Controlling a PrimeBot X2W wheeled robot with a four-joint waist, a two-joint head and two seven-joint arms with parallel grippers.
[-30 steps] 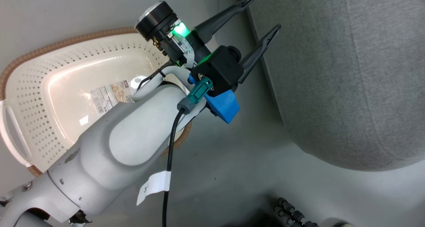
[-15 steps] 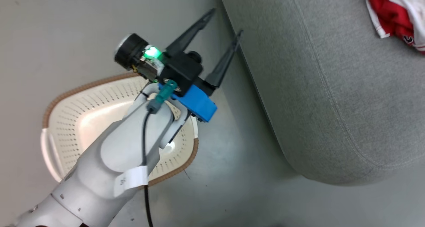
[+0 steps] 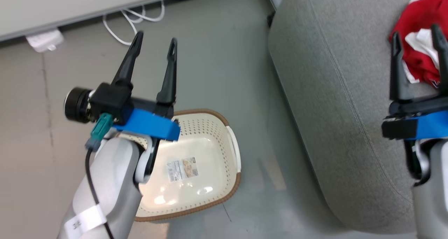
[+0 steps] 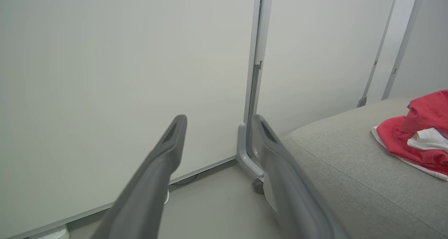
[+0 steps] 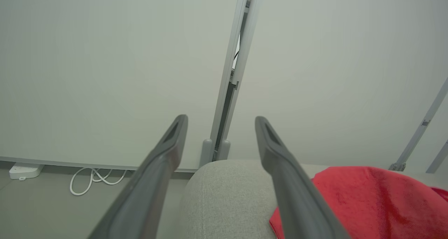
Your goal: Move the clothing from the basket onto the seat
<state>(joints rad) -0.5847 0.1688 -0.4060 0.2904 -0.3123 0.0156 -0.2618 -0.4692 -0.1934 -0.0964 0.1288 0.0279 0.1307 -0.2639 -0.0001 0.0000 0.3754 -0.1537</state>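
Pretty tidy build, tbh: the left forearm is wrapped in a smooth pale grey shell, and a white tag with small dark print is stuck on a thin black cable. That cable is plugged in through a teal connector. A bright blue bracket is bolted under the black block of the left gripper, with a stubby black cylinder stuck on its side. Long, dark, tapered fingers are fitted, each with a slot cut near the tip. The same blue-and-black combo is seen on the right gripper, paired with a pale grey right forearm.
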